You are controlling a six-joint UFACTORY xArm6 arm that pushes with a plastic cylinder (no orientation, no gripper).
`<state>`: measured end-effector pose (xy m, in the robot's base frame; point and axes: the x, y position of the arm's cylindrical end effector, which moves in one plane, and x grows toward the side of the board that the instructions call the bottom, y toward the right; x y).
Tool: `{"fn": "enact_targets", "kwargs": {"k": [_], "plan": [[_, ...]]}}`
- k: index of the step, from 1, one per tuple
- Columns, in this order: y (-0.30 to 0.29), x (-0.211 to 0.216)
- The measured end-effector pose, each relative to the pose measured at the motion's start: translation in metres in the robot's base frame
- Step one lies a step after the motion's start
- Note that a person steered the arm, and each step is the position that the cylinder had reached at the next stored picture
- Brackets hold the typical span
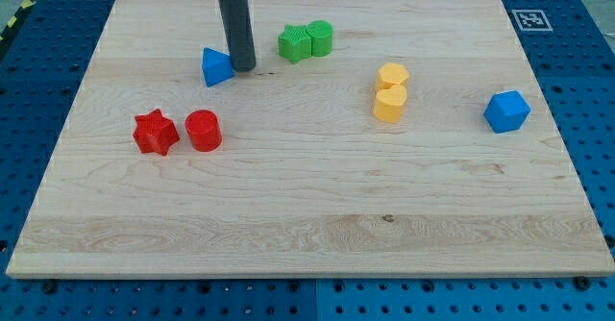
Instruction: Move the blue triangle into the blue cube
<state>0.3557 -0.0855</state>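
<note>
The blue triangle point(216, 66) lies on the wooden board point(307, 225) at the upper left. The blue cube point(506, 111) sits far off at the view's right. My tip point(242, 68) is the lower end of the dark rod that comes down from the view's top. It stands just right of the blue triangle, touching it or very nearly so.
A green star point(295, 43) and a green cylinder point(320, 37) sit together at the top centre. Two yellow blocks point(390, 92) are stacked close, right of centre, between triangle and cube. A red star point(155, 133) and a red cylinder point(203, 130) are at the left.
</note>
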Motion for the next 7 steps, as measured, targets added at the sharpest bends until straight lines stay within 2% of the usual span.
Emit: {"fn": "enact_targets", "kwargs": {"k": [1,2,4,5,7], "plan": [[0.022,0.027],[0.019,0.002],[-0.057,-0.026],[-0.078,-0.013],[0.024,0.059]]}}
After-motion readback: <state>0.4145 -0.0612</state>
